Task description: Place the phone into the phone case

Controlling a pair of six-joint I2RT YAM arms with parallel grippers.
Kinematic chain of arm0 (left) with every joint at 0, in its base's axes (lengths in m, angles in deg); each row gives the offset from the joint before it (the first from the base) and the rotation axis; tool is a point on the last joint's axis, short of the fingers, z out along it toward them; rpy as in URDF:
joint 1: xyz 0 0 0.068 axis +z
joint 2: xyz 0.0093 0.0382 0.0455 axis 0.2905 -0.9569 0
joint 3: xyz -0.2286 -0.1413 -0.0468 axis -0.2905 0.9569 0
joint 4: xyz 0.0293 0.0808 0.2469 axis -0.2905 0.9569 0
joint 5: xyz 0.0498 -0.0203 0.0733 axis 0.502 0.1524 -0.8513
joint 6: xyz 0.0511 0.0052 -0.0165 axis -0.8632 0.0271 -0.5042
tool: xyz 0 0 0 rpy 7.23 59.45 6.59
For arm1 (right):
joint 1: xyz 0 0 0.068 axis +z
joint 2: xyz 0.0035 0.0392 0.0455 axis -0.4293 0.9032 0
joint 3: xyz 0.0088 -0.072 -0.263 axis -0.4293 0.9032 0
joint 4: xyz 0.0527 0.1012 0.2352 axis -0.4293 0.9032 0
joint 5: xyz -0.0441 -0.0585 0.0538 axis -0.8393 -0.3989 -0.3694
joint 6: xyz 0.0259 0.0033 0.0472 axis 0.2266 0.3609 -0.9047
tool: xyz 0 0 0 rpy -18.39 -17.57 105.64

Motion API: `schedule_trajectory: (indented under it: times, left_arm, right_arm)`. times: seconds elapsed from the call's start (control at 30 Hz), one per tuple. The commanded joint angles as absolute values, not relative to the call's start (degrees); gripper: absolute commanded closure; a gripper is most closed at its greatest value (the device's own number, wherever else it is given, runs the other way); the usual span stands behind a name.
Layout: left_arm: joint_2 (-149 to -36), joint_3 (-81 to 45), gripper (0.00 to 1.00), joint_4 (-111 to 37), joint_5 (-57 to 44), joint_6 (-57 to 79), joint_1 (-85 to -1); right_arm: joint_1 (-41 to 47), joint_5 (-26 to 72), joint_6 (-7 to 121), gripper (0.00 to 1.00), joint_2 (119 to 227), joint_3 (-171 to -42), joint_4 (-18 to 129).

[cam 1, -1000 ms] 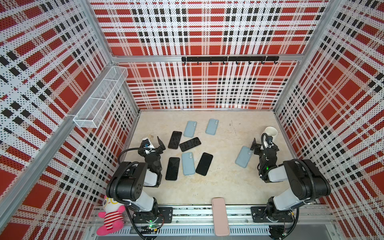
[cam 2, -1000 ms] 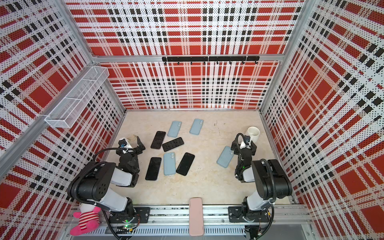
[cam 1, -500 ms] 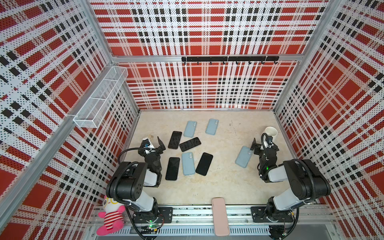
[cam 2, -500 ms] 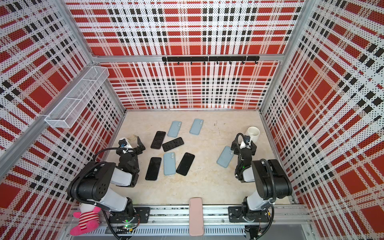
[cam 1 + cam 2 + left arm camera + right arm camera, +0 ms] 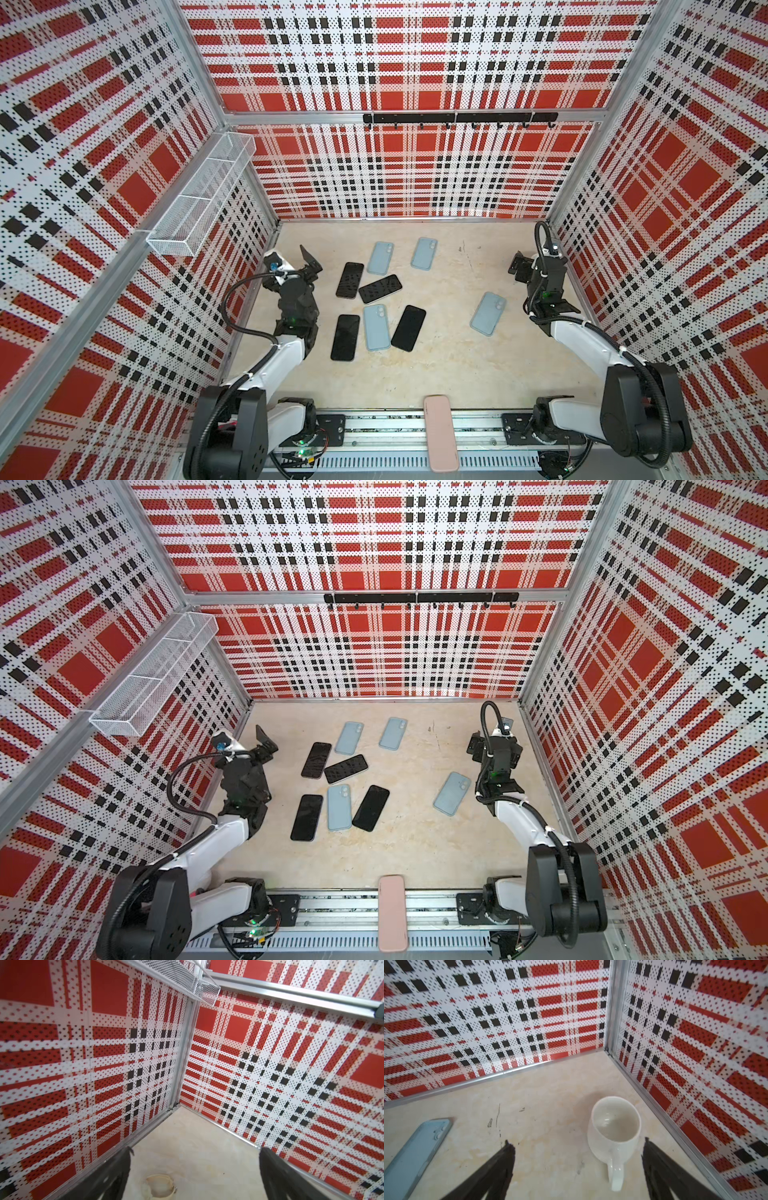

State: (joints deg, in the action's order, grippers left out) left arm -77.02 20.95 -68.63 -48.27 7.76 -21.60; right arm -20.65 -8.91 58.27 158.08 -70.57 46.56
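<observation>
- In both top views the left gripper and right gripper have risen toward the upper frame, spread wide and holding nothing. The black phones and blue cases lie unmoved at centre, so fitting hasn't begun. The wire basket, upper left, looks empty.
- Left wrist view: fingers spread, nothing between them.
- Right wrist view: the white mug, right of centre, is empty.
</observation>
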Motion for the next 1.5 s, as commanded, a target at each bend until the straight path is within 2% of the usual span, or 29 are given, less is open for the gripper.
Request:
schedule_trajectory:
  times: [0.0,0.07,0.27,0.43,0.67,0.87,1.07,1.27,1.47]
  left_arm:
    - [-77.42,12.49,0.02,-40.52,-47.05,12.45,-23.12]
    - [-77.74,8.47,0.02,-35.09,-45.05,10.77,-25.37]
    - [-84.37,-0.81,0.02,-26.68,-33.81,5.84,-27.21]
    - [-86.02,0.58,0.02,-26.93,-29.81,5.73,-28.1]
    - [-87.46,-0.31,0.02,-23.77,-35.55,2.9,-29.14]
    - [-87.12,-0.56,0.02,-23.35,-35.9,1.9,-30.07]
    - [-87.08,-1.07,0.02,-22.34,-39.19,0.61,-31.52]
    - [-86.03,-0.71,0.02,-21.87,-43.42,-1.74,-35.72]
    - [-86.75,-1.51,0.02,-19.79,-46.29,-1.59,-36.49]
  right_arm:
    - [-17.22,-11.49,50.04,0.09,157.92,-73.56,71.88]
    - [-13.84,-12.72,48.3,0.14,158.53,-75.25,77.59]
    - [-9.9,-5.52,45.82,0.31,167.75,-81.63,86.62]
    - [-4.81,-5.18,40.75,0.43,173.49,-84.67,88.02]
    - [-2.68,-2.54,38.1,0.62,180.44,-86.31,87.11]
    - [-2.12,-1.81,37.91,0.74,183.91,-87.83,87.13]
    - [-1.87,-0.86,39.51,0.76,186.32,-88.79,86.12]
    - [-0.66,-1.42,38.36,0.71,184.6,-89.67,87.85]
    - [-0.47,-2.14,37.22,0.71,183.08,-90.06,88.21]
